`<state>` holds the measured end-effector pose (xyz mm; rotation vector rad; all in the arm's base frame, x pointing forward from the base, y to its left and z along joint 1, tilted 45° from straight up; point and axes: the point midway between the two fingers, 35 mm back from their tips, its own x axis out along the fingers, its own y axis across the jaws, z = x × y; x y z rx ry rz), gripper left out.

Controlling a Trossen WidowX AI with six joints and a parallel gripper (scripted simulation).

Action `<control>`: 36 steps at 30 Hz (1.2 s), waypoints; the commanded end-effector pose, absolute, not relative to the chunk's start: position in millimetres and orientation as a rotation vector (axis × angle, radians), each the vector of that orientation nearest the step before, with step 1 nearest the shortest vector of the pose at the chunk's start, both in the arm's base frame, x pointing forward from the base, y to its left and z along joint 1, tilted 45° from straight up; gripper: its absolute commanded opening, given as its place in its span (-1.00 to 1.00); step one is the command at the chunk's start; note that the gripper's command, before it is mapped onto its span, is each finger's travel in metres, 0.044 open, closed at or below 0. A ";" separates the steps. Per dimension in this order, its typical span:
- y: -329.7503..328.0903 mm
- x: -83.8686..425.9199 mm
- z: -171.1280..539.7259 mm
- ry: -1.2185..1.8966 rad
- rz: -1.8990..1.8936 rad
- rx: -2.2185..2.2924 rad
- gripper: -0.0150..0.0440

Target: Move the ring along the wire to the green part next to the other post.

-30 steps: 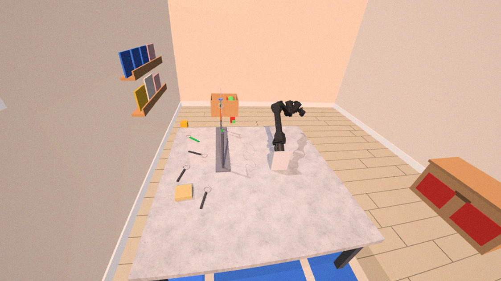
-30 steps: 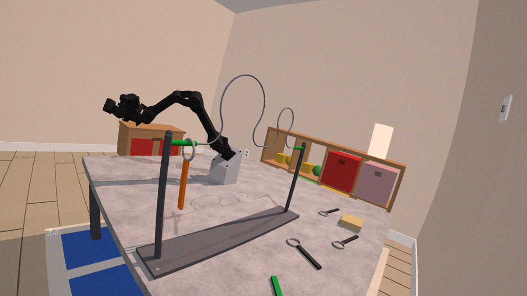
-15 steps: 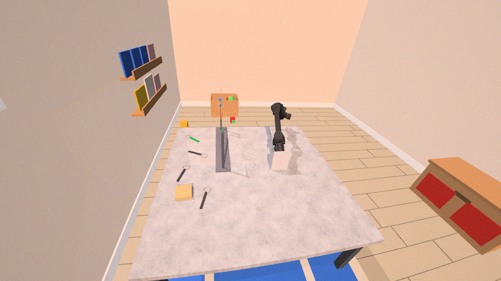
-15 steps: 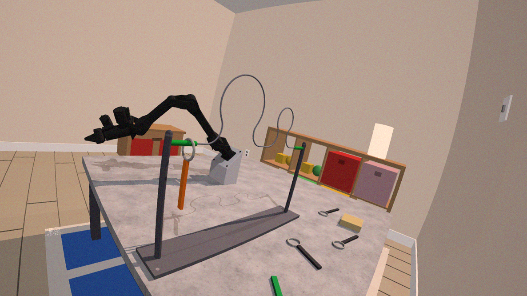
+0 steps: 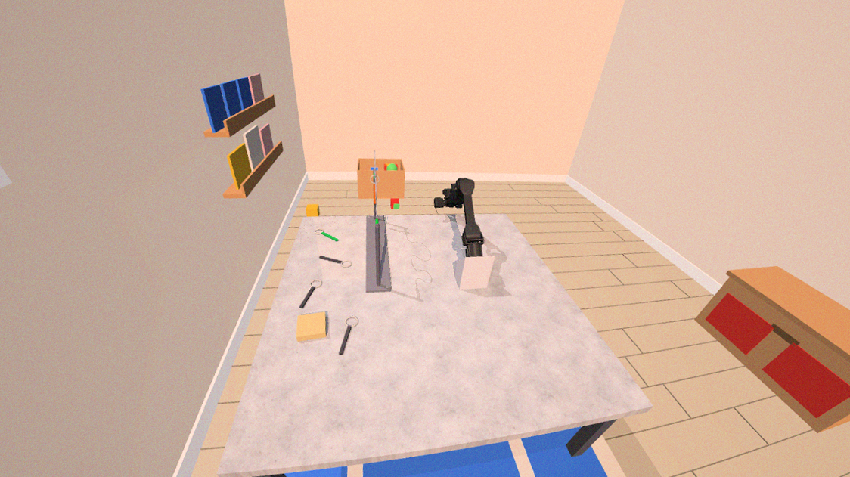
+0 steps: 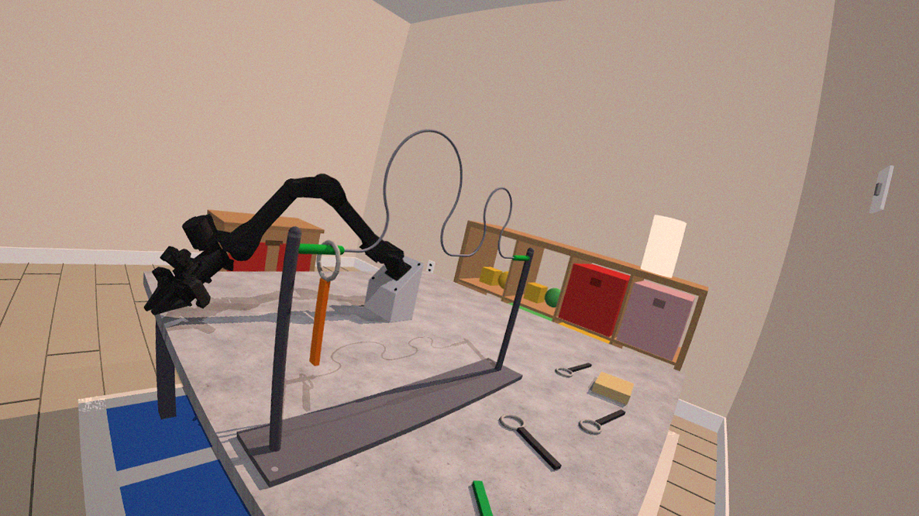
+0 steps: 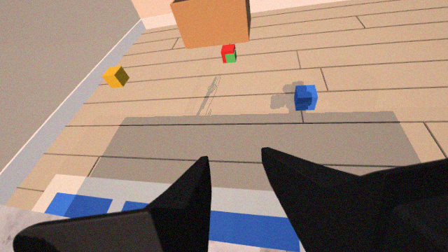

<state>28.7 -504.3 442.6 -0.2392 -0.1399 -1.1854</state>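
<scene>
The ring (image 6: 338, 261) hangs on the green part (image 6: 305, 248) of the wire beside the near post (image 6: 282, 339) in the exterior view. Its orange handle (image 6: 318, 323) (image 5: 374, 194) points down. The thin grey wire (image 6: 462, 173) rises in a tall loop and a smaller loop, then meets the other green part (image 6: 521, 257) at the far post (image 6: 513, 314). In the top view the wire is seen nearly edge-on. My gripper (image 7: 235, 158) is partly open with nothing between its fingers. It is well away from the handle, on the robot's side of the wire, near the table edge, pointing downward.
The posts stand on a dark base plate (image 6: 400, 420). Beyond it lie several black-handled rings, a green handle (image 6: 485, 509) and a yellow block (image 6: 612, 388) (image 5: 311, 327). A blue cube (image 7: 311, 98) and a red-green cube (image 7: 228, 53) are on the floor.
</scene>
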 end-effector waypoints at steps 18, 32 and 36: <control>-382.4 315.4 381.8 -0.019 -0.016 -0.788 0.05; -356.5 338.9 388.8 -0.049 0.066 -0.828 0.05; -330.3 359.9 413.3 -0.052 0.065 -0.827 0.05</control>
